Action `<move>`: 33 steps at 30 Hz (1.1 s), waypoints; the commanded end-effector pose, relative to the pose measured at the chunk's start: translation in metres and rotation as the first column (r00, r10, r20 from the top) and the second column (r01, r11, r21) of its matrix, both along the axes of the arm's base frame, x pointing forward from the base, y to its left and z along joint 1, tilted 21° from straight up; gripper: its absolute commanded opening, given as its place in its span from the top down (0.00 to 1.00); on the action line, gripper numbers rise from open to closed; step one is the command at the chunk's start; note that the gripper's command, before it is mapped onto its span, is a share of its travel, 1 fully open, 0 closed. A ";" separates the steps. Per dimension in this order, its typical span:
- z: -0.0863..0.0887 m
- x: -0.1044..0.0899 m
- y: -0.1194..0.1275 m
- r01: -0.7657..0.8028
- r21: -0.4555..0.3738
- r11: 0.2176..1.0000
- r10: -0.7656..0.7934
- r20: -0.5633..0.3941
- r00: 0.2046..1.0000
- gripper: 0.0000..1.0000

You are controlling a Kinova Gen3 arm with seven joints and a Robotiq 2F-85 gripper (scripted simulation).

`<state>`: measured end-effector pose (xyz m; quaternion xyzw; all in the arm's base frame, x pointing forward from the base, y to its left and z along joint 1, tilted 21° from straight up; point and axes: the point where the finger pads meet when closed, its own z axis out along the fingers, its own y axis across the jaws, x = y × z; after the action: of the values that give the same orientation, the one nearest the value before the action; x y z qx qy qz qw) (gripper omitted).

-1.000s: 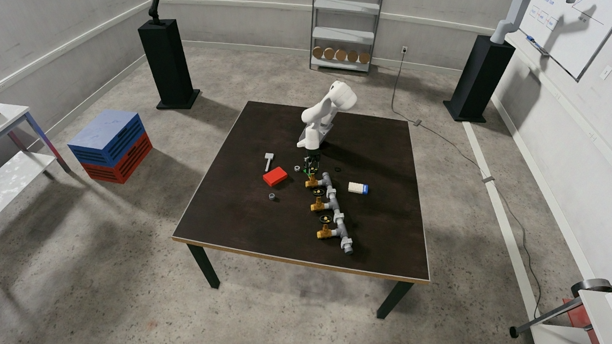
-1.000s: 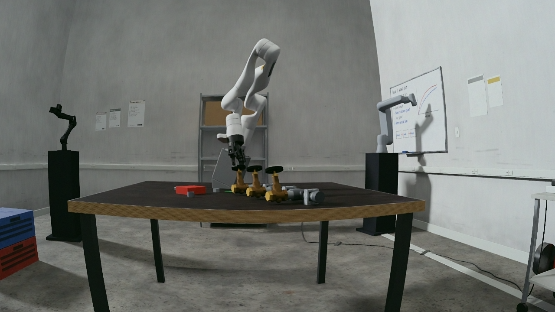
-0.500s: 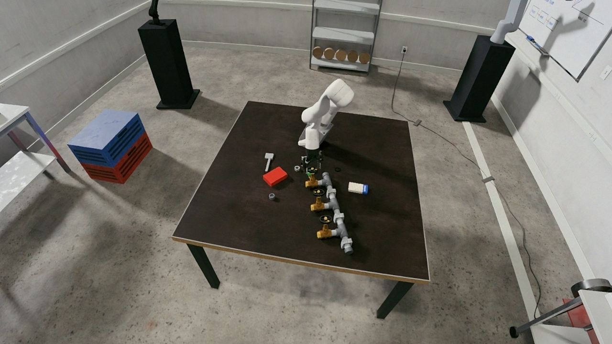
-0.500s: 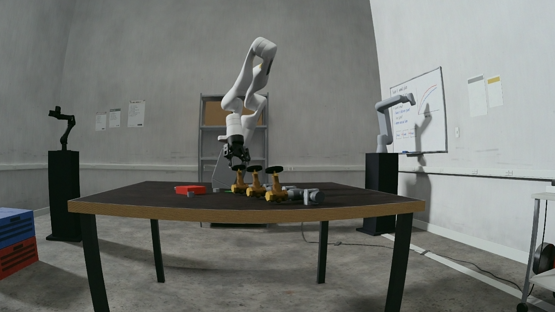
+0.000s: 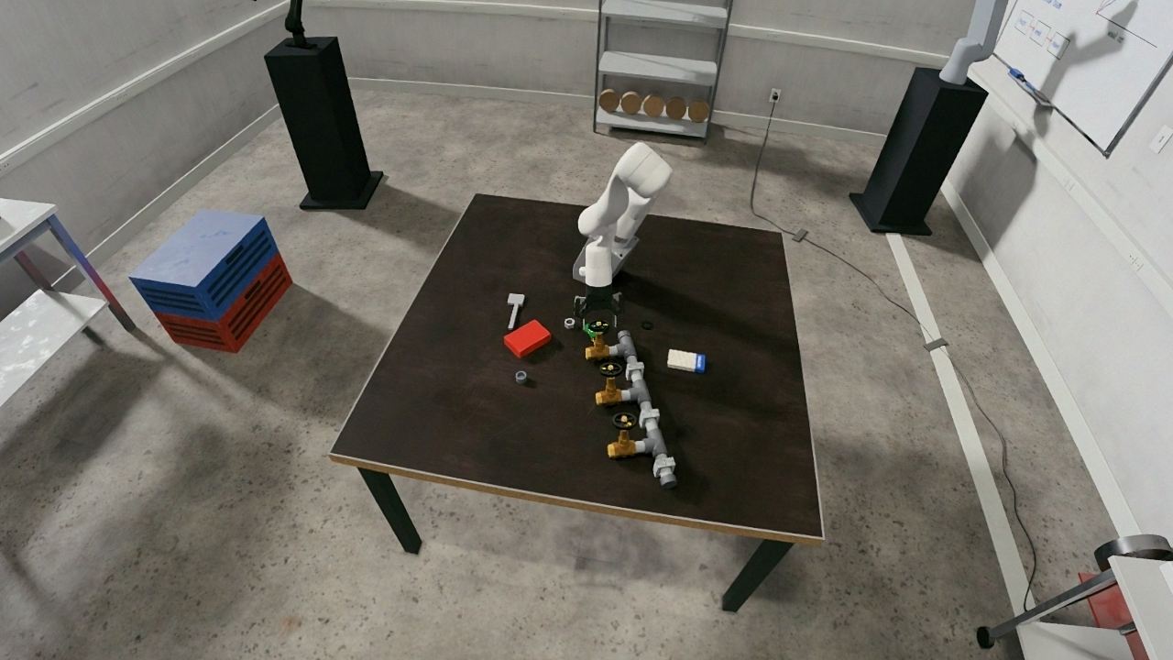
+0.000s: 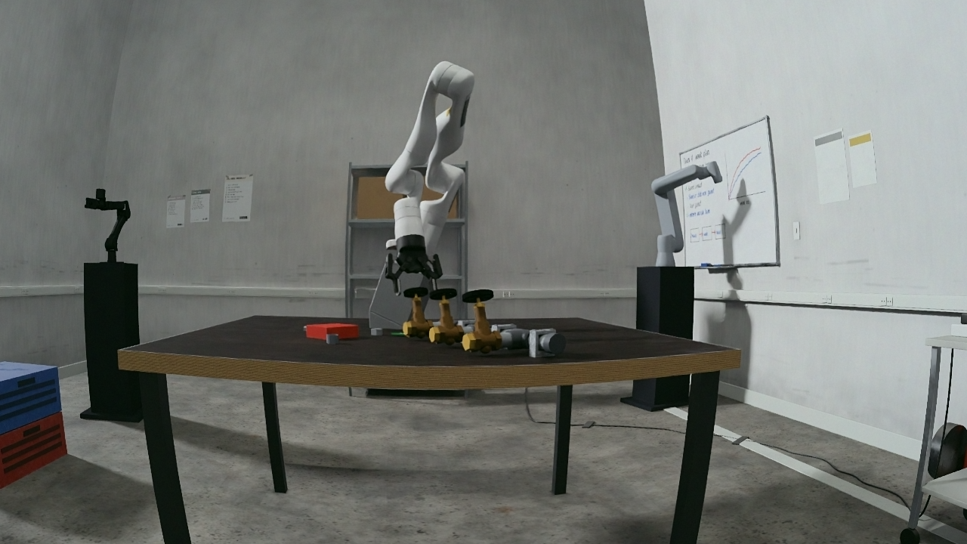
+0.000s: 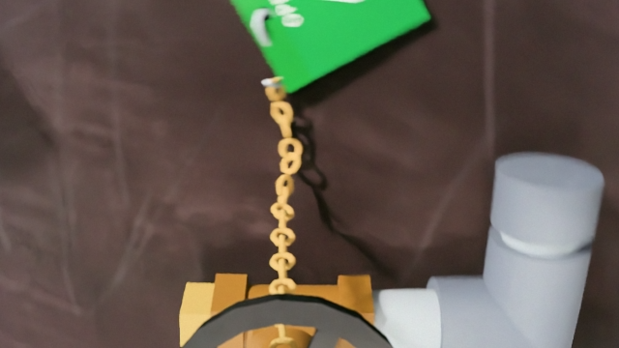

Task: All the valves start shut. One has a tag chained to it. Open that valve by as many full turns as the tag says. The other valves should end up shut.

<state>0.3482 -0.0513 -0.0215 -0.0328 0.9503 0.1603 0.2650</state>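
Note:
Three brass valves with black handwheels stand in a row on a grey pipe (image 5: 658,449) (image 6: 534,340) (image 7: 537,242) on the dark table (image 5: 459,426) (image 6: 406,369). The far valve (image 5: 596,353) (image 6: 417,326) (image 7: 276,300) has a gold chain (image 7: 282,193) running to a green tag (image 5: 589,331) (image 7: 329,34) that lies flat on the table; the tag's number is cut off in the wrist view. My gripper (image 5: 597,318) (image 6: 412,276) is open and hangs straight down just above this valve's handwheel (image 6: 415,292) (image 7: 290,311). The middle valve (image 5: 608,395) (image 6: 443,331) and the near valve (image 5: 621,447) (image 6: 480,338) stand apart from the gripper.
A red block (image 5: 526,337) (image 6: 331,330), a small white hammer (image 5: 513,308) and two small grey rings (image 5: 568,323) (image 5: 521,377) lie left of the valves. A white and blue box (image 5: 685,360) and a black ring (image 5: 647,328) lie right of the pipe.

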 end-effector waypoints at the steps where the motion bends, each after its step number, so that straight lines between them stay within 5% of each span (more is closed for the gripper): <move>1: 0.000 0.000 -0.001 0.123 0.073 0.990 -0.118 -0.062 0.991 0.00; 12: 0.000 0.000 -0.001 0.427 0.211 0.879 -0.382 -0.224 0.897 0.00; 33: 0.000 0.000 -0.001 0.877 0.283 0.389 -0.656 -0.584 0.479 0.00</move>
<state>0.3482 -0.0512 -0.0214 0.4948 0.8123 0.2789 0.1326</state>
